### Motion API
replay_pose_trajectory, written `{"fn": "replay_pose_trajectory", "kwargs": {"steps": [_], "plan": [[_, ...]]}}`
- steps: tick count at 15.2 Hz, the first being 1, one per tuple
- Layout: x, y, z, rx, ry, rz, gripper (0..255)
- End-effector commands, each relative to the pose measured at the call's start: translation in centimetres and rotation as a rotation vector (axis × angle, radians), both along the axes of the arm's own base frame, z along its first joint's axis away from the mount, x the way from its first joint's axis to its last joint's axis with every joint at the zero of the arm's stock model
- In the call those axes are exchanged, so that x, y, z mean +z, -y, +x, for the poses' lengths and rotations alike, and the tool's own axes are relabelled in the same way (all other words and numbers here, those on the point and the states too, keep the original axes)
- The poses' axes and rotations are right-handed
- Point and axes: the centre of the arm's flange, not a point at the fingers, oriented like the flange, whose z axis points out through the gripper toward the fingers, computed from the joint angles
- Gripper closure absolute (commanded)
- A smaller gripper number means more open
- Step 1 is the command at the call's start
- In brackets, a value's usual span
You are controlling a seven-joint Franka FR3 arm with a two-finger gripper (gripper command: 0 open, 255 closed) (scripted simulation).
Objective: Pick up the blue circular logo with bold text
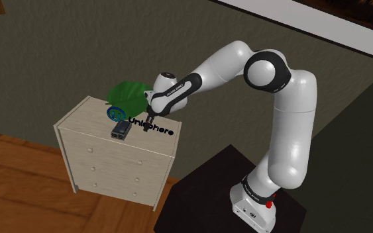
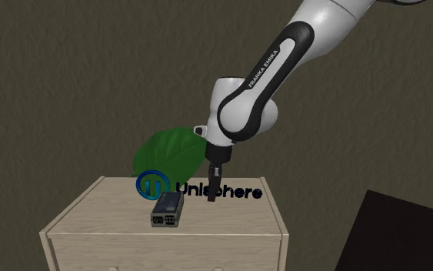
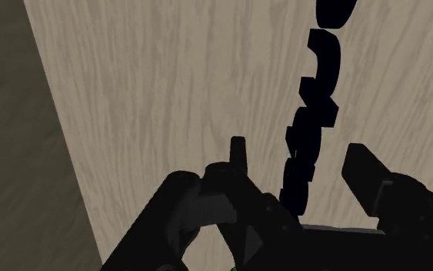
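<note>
The logo stands upright on a pale wooden dresser (image 1: 82,122): a blue ring emblem (image 1: 116,112) (image 2: 152,184) with bold black "Unisphere" lettering (image 2: 241,192) running off to one side. My black gripper (image 1: 150,121) (image 2: 214,181) comes down onto the middle of the lettering and hides a letter or two. In the wrist view, the row of black letters (image 3: 322,61) runs between the fingers of my gripper (image 3: 299,165). The fingers stand apart, open, on either side of the strip without clasping it. The blue ring lies further along the lettering from the gripper.
A small dark grey box (image 1: 120,128) (image 2: 167,209) lies on the dresser top (image 2: 107,219) just in front of the blue ring. A large green leaf (image 1: 128,93) (image 2: 168,150) rises behind the logo against the wall. The black stand (image 1: 211,192) is beside the dresser.
</note>
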Motion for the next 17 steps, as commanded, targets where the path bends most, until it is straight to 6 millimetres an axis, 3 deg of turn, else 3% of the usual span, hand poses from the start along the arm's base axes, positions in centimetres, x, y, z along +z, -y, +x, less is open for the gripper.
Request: {"fn": "replay_pose_trajectory", "kwargs": {"steps": [1,9,17], "plan": [[-0.1,0.0,0.0,0.0,0.0,0.0,255],[0.0,0.0,0.0,0.0,0.0,0.0,255],[4.2,0.0,0.0,0.0,0.0,0.0,255]]}}
